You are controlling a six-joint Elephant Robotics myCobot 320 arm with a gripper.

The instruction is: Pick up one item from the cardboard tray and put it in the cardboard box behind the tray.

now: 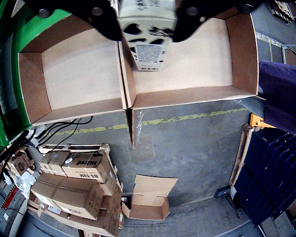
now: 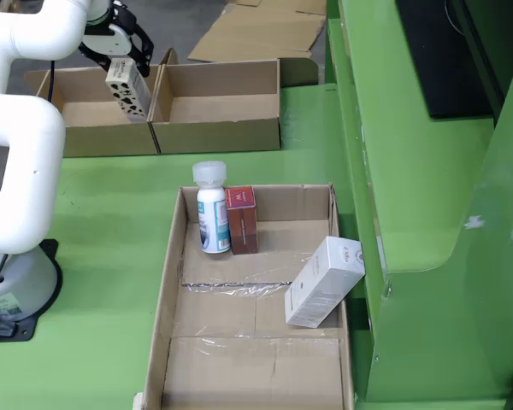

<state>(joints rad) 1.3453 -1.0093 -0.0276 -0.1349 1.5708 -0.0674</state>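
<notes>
Carton (image 1: 148,37), small and patterned, clamped across its upper end by the gripper (image 1: 147,19), hanging over one of the two cardboard box (image 2: 218,120) compartments, beside the divider. You should expect light, stiff, crushable card; hold its flat faces.

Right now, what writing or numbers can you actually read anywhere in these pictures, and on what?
"HUTER", upside down, on a stacked carton on the floor, in the claw's view.
"BS 52M", upside down, on that same carton.
Barcode label on the patterned box held in the claw: too small to read.
White bottle, dark red box and white box in the tray: print too blurred to read.
</notes>
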